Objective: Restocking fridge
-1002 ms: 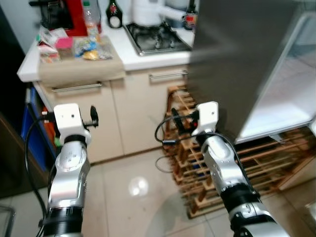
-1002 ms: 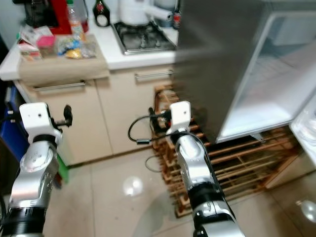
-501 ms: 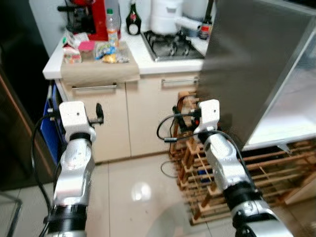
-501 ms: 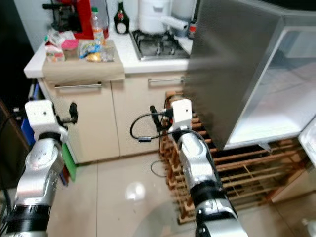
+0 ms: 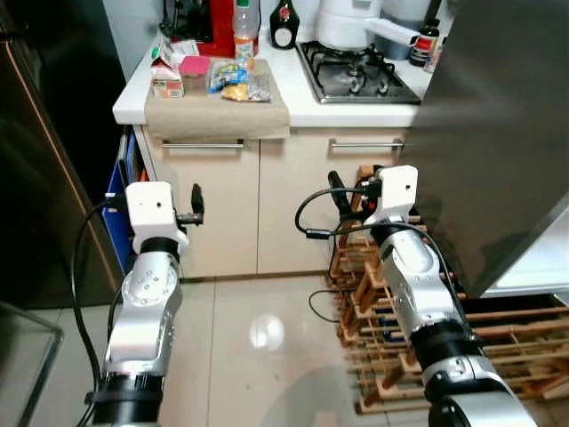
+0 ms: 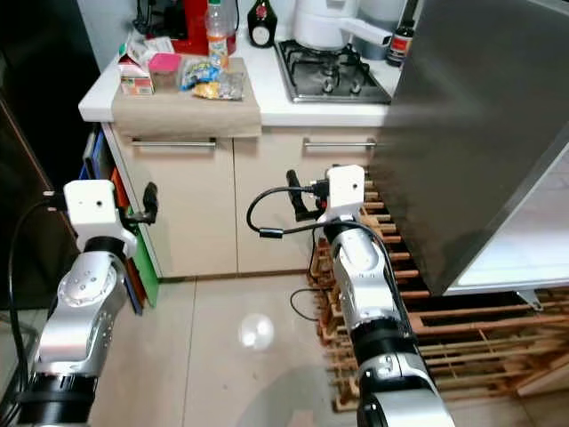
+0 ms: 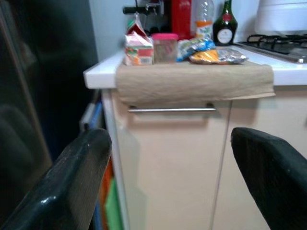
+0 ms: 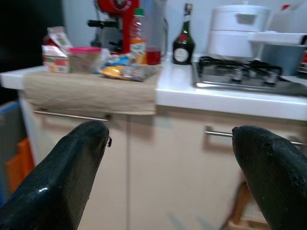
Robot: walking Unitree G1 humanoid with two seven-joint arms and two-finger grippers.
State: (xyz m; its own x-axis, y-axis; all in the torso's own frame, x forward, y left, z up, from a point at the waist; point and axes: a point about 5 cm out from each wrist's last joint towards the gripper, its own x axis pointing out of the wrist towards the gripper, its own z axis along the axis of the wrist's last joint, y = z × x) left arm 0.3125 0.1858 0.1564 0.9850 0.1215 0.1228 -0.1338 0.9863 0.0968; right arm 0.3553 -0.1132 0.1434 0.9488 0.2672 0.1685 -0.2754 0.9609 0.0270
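The two head views look forward and down from above at the same kitchen corner: the desk point(image 5: 356, 107) with its brown cloth point(image 5: 216, 107), the hob point(image 5: 356, 71), the pale cupboards point(image 6: 191, 205) below it and the tiled floor point(image 5: 258, 347), with the steel fridge door point(image 6: 480, 133) close on the right. Each wrist view sits low, looking level between its own two black fingers point(image 7: 72, 187) at the cupboard fronts. Both wrist views share the cloth with the groceries point(image 8: 86, 60) on it and the dark green bottle point(image 7: 224, 24); the right one also takes in the hob.
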